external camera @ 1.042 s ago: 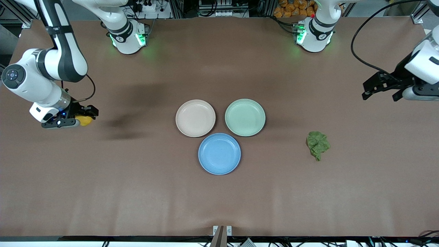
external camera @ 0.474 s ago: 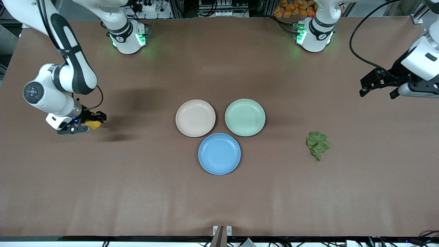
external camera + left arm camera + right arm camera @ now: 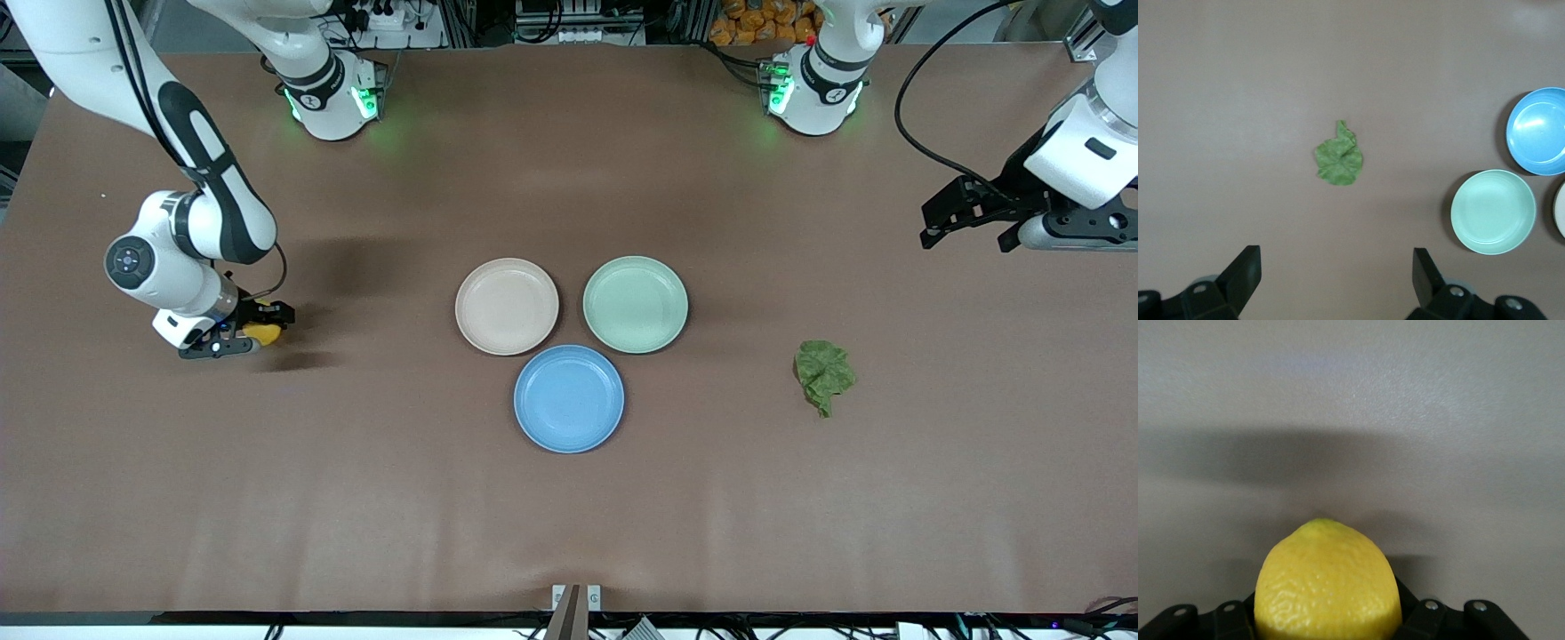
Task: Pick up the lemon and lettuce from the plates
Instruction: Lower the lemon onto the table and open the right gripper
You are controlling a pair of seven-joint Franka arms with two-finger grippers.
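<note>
The right tool hangs low over the bench toward the right arm's end, well apart from the plates, its fingers clamped on the lemon; in the right wrist view the lemon fills the space between the dark fingers, its pointed tip sticking out over the bare brown surface, with its shadow lying just under it; the left tool is up in the air over the left arm's end of the bench, its fingers spread wide with nothing between them, as the left wrist view shows the two fingertips far apart; the lettuce lies on the bench itself, not on any plate, between the green plate and the left arm's end; the beige-pink plate sits just beside the green one, and a blue plate lies nearer the front camera, close against both; all three plates hold nothing.
</note>
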